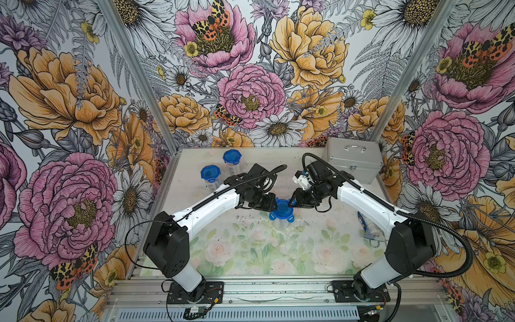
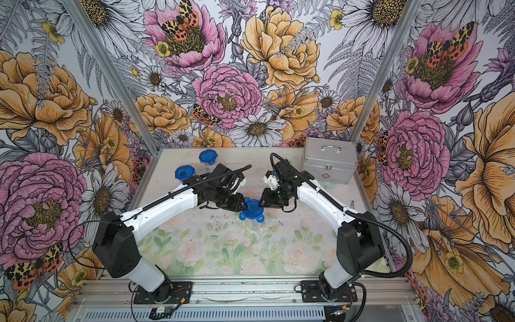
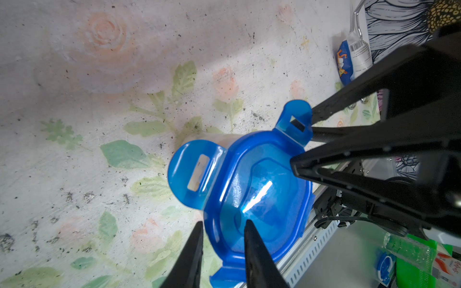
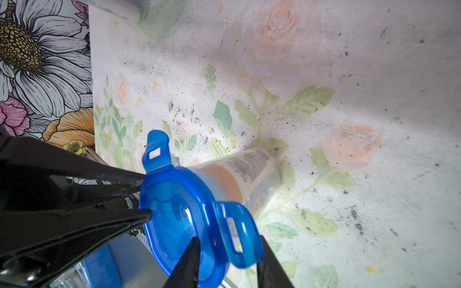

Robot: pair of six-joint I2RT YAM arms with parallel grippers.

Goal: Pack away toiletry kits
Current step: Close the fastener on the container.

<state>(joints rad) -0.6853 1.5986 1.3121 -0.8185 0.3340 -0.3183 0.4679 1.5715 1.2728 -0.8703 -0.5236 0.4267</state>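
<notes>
Gripping lid (image 1: 282, 210) (apparently): left claw (image 3: 223, 225), right claw (image 4: 229, 239).

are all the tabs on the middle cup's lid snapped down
No, two tabs of the blue lid flare outward, unlatched, in the left wrist view.

Centre lid (image 3: 249, 189): translucent blue plastic, glossy, sharp highlight. Cup (image 4: 259, 172): clear plastic, smooth. Case (image 1: 354, 163): silver metal, satin sheen. Table (image 1: 250, 251): matt printed surface, scuffed, dark-speckled.

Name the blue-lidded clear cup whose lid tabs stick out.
The lone central clear plastic cup: its blue lid's tabs splay outward. On the two back-left cups they are folded down.
</notes>
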